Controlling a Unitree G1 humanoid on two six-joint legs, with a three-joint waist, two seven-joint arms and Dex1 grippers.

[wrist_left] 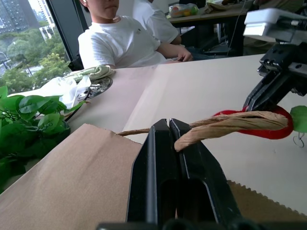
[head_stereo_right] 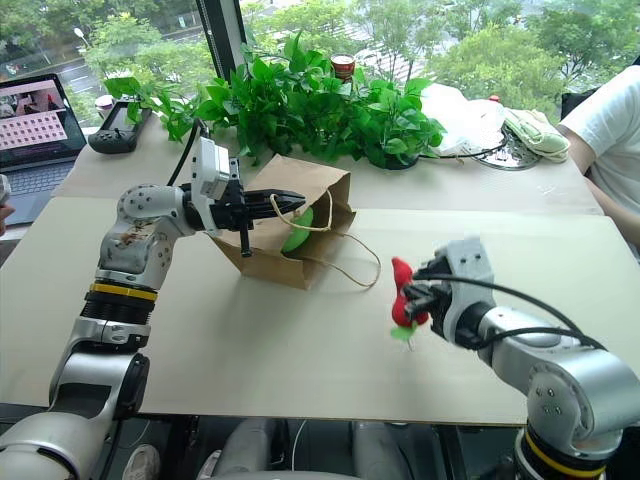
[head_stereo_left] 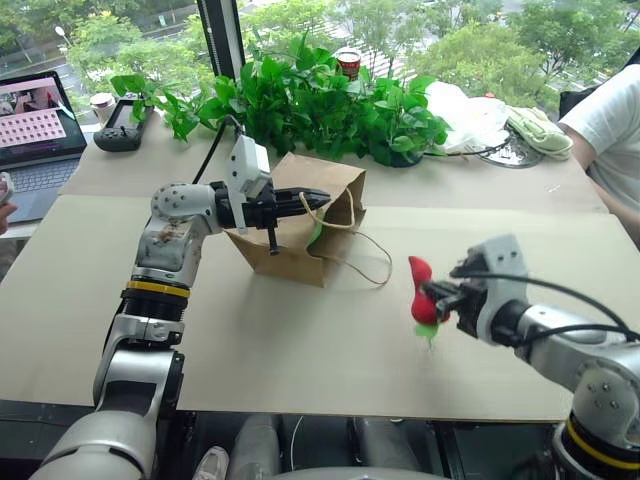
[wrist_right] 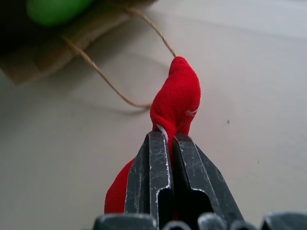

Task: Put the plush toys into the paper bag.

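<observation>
Above the table [head_stereo_left: 300, 360], red chili toy [head_stereo_left: 422, 290], green stem

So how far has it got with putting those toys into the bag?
About halfway. The light green plush toy already sits inside the brown paper bag. The left end effector is shut on the bag's twine handle, holding the mouth up. The right end effector is shut on the red chili plush toy, lifted off the table. That toy is left to drop in.
</observation>
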